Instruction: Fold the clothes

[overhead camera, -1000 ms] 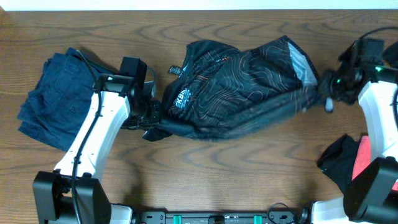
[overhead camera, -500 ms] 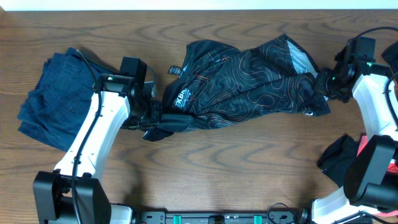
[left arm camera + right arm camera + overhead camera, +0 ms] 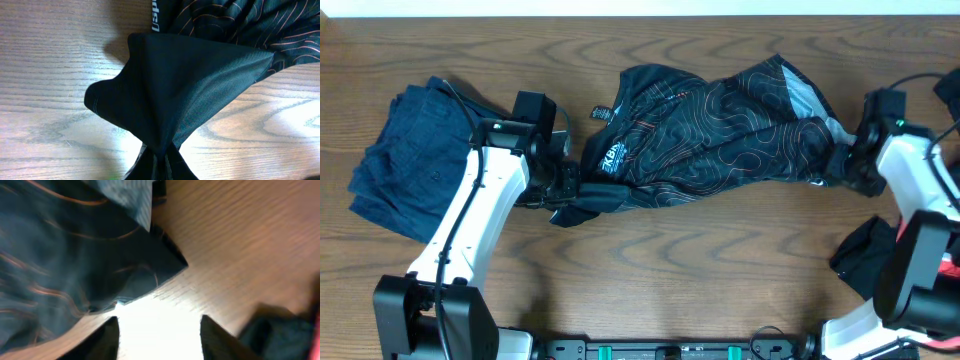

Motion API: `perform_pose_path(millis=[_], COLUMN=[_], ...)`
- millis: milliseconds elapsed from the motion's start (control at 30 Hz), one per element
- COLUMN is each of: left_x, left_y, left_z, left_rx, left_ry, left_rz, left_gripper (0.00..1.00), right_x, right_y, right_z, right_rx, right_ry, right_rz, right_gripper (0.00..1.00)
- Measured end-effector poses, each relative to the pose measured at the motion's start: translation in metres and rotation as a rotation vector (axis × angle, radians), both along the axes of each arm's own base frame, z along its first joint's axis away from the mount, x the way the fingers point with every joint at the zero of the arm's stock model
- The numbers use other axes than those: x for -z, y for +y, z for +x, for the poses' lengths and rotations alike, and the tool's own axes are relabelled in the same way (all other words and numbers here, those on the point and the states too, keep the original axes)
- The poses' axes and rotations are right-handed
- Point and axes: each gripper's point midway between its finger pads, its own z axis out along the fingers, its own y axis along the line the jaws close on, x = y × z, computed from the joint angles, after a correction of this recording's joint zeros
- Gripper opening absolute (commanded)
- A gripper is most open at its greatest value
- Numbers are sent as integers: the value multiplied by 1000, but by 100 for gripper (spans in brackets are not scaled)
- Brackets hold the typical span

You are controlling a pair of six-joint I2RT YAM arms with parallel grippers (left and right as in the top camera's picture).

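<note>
Left end effector [image 3: 565, 190], right end effector [image 3: 160, 337], one jersey [image 3: 720, 130], one navy garment [image 3: 400, 160].

The counter [image 3: 670, 270] carries four garments: one black jersey [image 3: 710, 130], one navy garment [image 3: 405, 150], one coral-red garment [image 3: 902, 250] and one plain black garment [image 3: 860, 262]. There are two pincers: left pincer [image 3: 566, 194], right pincer [image 3: 160, 337].

Jersey [image 3: 710, 125] across the surface [image 3: 670, 270]
Left claw [image 3: 570, 195] at its left end, right claw [image 3: 842, 165] at its right end; a garment [image 3: 405, 160] lies far left, a heap [image 3: 868, 258] front right
</note>
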Motion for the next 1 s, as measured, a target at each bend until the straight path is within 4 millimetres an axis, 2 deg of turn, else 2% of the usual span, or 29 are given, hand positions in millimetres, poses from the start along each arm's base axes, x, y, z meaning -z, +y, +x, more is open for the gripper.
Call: perform_pose_path(millis=[167, 233, 367, 400, 433, 600, 700, 767, 833, 900, 1000], left_x=[0, 0, 0, 0, 0, 0, 0, 0, 0, 0, 0], left_y=[0, 0, 0, 0, 0, 0, 0, 0, 0, 0, 0], left_z=[0, 0, 0, 0, 0, 0, 0, 0, 0, 0, 0], left_rx=[0, 0, 0, 0, 0, 0, 0, 0, 0, 0, 0], left_ry=[0, -1, -1, -1, -1, -1, -1, -1, -2, -2, -2], left_rz=[0, 0, 0, 0, 0, 0, -1, -1, -1, 0, 0], left_gripper=[6, 6, 6, 6, 6, 6, 6, 6, 6, 6, 6], right_x=[31, 32, 33, 34, 34, 34, 32, 23, 1, -31, -81], right_y=[-4, -4, -2, -1, -1, 1, 7, 13, 17, 16, 9], right_z=[6, 15, 24, 25, 25, 21, -5, -30, -49, -44, -15], right_rx=[2, 0, -8, -5, -9, -7, -5, -3, -2, -6, -17], right_ry=[-24, -57, -92, -95, -96, -75, 33, 133, 206, 164, -15], right_rz=[-13, -15, 2, 7, 10, 18, 45, 68, 87, 77, 30], right_gripper=[56, 49, 18, 6, 1, 1, 1, 1, 1, 1, 1])
